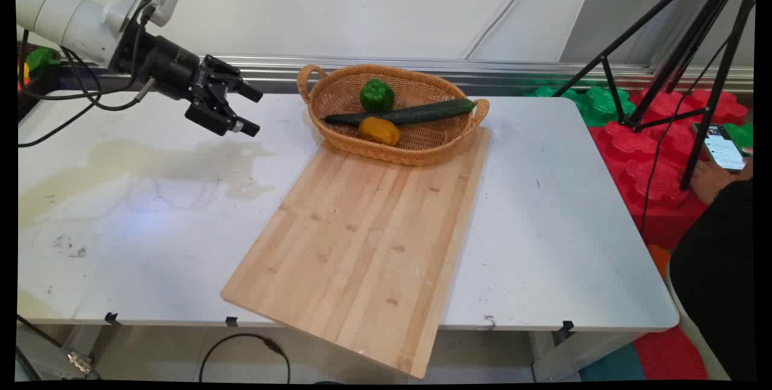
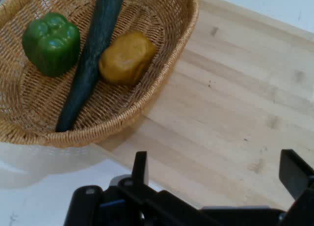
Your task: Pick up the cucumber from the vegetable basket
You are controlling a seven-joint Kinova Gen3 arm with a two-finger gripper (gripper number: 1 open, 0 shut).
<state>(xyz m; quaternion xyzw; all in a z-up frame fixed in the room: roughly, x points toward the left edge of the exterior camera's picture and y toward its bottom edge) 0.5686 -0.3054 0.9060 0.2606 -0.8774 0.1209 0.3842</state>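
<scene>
My gripper (image 1: 252,111) hangs open above the table's left rear part, empty, pointing right toward a wicker basket (image 1: 338,137). The basket (image 2: 29,132) holds a green bell pepper (image 1: 377,95), a long dark cucumber (image 1: 404,114) and a yellow-orange pepper (image 1: 379,131). In the hand view the green pepper (image 2: 51,42) lies at the left, the cucumber (image 2: 91,59) runs across the middle and the yellow pepper (image 2: 126,57) rests against it. Both fingertips (image 2: 141,167) show wide apart, some way short of the basket's rim. The gripper (image 2: 216,172) touches nothing.
A large wooden cutting board (image 1: 362,245) lies diagonally in front of the basket, its near corner overhanging the table's front edge. A black tripod (image 1: 687,76) and red and green foam pieces (image 1: 645,161) stand right of the table. A person with a phone (image 1: 721,149) sits at the right.
</scene>
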